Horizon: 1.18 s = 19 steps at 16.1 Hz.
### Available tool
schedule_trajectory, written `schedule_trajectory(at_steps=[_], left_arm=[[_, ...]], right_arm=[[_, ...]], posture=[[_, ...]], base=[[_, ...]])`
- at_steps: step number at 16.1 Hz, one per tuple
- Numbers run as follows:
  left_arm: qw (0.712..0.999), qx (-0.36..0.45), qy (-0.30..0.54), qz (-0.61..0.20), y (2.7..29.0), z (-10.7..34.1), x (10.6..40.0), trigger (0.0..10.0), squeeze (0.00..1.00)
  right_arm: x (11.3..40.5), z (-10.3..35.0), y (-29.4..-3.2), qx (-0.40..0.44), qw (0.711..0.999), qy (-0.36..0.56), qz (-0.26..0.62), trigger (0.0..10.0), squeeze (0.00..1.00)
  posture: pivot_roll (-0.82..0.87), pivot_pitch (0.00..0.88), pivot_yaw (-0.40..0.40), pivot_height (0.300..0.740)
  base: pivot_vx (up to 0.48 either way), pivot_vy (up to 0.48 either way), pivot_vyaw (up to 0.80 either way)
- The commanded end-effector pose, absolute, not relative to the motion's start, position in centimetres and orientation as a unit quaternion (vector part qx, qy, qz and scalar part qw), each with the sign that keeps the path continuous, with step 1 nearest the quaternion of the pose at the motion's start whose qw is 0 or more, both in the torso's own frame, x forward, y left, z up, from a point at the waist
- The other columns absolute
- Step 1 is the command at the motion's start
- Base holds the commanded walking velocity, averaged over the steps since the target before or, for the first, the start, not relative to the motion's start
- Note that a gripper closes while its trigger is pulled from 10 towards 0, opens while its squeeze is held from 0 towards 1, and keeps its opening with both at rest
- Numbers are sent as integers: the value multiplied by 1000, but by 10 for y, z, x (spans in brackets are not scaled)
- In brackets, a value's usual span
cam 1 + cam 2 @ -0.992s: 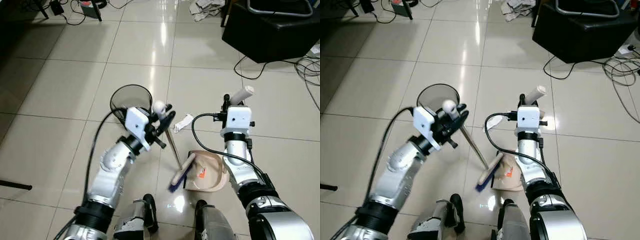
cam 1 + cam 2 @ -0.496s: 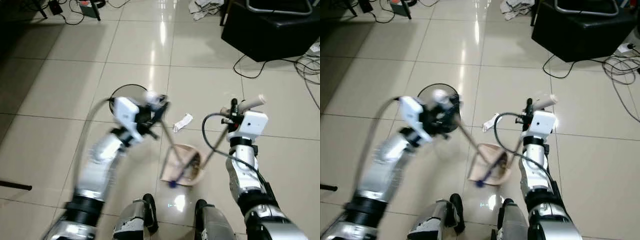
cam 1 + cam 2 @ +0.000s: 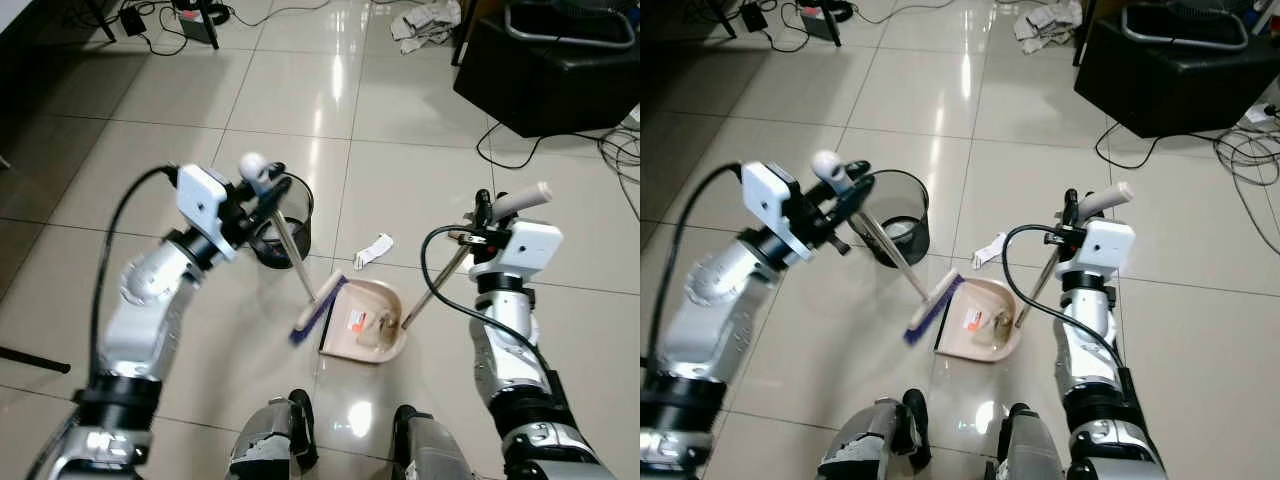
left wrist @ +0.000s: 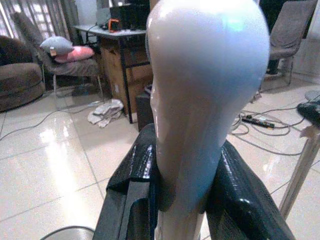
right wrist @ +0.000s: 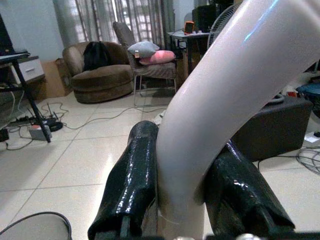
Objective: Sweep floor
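Below the left gripper [image 3: 262, 190], clenched on its handle, the broom [image 3: 318, 305] is slanted beside the dustpan [image 3: 366, 325], whose handle is gripped by the right gripper [image 3: 484, 210].

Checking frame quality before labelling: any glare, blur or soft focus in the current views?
Left eye view: sharp; ceiling-light glare streaks the tiled floor near the top and shines between the robot's feet. Right eye view: same glare, bin and dustpan crisp. Left wrist view: broom handle close up and soft, with a blown highlight; room behind is hazy. Right wrist view: dustpan handle likewise soft.
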<state>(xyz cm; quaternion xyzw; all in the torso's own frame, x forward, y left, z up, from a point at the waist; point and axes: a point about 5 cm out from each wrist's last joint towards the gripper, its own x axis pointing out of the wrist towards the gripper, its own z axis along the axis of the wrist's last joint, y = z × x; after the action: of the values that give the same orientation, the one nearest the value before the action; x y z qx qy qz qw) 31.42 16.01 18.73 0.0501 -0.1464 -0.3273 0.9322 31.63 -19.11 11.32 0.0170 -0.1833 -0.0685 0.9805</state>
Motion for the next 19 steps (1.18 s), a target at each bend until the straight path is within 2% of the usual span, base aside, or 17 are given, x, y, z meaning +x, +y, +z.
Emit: schedule_trajectory(at_steps=[1,4,6,10,12,14,17,19], left_arm=[[936,39,-163,-309,171,203,317,10000,0],[940,22,-169,-296,184,225,321,10000,0],[943,53,-150,-292,197,224,320,10000,0],[962,79,-104,-240,226,197,306,10000,0],[979,62,-92,-169,248,178,296,10000,0],[989,36,-69,-126,257,155,283,10000,0],[997,24,-20,-66,261,119,274,10000,0],[997,52,-7,-56,237,104,270,10000,0]], right_arm=[[313,114,-195,29,979,-188,-73,10000,0],[311,111,-200,33,981,-177,-76,10000,0],[309,111,-201,36,980,-177,-79,10000,0],[304,125,-209,66,975,-194,-82,10000,0],[296,142,-213,60,971,-217,-78,10000,0],[286,155,-217,69,969,-225,-78,10000,0],[281,173,-213,84,973,-207,-58,10000,0],[277,204,-214,96,968,-225,-44,10000,0]], posture=[[61,126,65,740],[62,124,59,740],[58,109,63,740],[55,104,61,740],[32,100,64,740],[9,95,61,740],[-21,86,51,740],[-39,72,58,740]], base=[[0,0,0],[0,0,0],[0,0,0],[0,0,0],[0,0,0],[0,0,0],[0,0,0],[0,0,0]])
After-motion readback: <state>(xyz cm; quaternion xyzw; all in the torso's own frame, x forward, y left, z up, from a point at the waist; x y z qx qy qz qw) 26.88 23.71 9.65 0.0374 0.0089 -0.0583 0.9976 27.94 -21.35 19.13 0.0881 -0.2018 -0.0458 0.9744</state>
